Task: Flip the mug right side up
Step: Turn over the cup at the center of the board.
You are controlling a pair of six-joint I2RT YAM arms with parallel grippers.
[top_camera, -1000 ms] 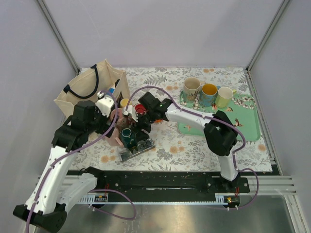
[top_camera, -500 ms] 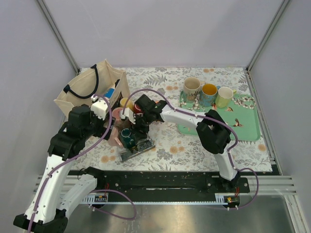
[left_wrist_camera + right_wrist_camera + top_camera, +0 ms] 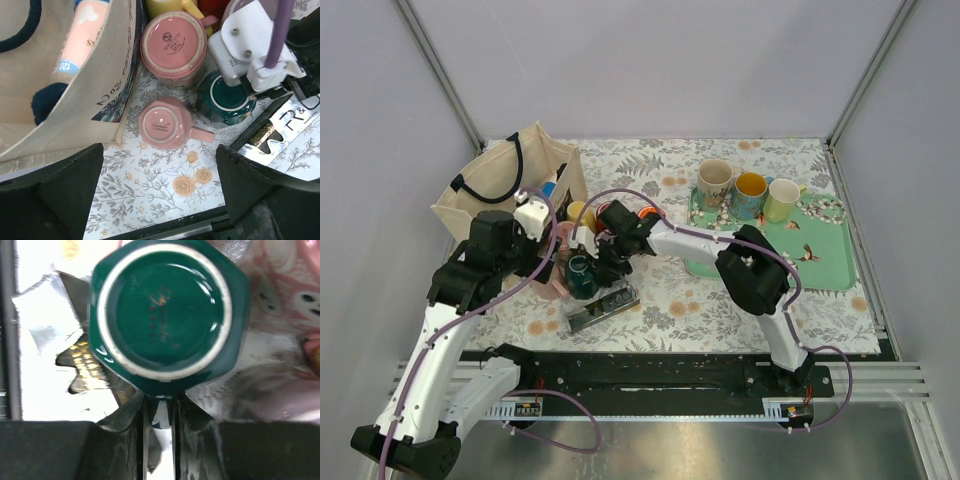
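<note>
On the flowery cloth [image 3: 720,300] I see the green mug [image 3: 167,315] upside down, right at my right claw [image 3: 159,412], which pinches its handle. My left claw [image 3: 160,175] hangs wide open above a small pink mug [image 3: 165,123].

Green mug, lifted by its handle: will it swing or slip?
The green mug looks glazed and glossy, so the handle may slip in the right gripper. Held off-centre, its body will probably sag. Likely rigid, breakable ceramic.

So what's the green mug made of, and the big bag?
The green mug looks like glazed ceramic: shiny, with bright glints and a pale unglazed ring on its upturned base. The bag seems cloth, maybe canvas: matte, beige, softly creased, printed lettering.
</note>
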